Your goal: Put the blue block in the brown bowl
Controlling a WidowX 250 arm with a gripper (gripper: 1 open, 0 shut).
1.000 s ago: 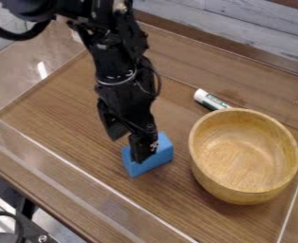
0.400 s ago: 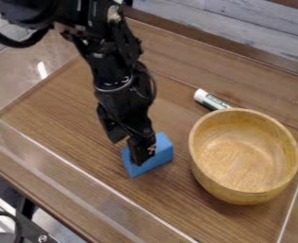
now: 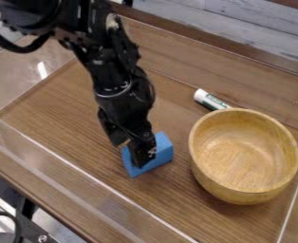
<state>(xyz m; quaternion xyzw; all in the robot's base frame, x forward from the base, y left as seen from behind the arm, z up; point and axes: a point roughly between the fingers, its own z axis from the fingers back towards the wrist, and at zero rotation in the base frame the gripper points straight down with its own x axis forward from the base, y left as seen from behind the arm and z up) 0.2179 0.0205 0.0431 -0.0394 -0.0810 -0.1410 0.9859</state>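
My claw (image 3: 138,148) hangs wide over the block (image 3: 149,156) at lower centre, seemingly straddling it, not yet gripping. The bowl (image 3: 246,155) at lower right sits empty; grasp, lift and drop remain.

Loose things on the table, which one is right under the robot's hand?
The blue block. The open hand is right over it, while the brown bowl sits off to its right and the small marker lies farther back.
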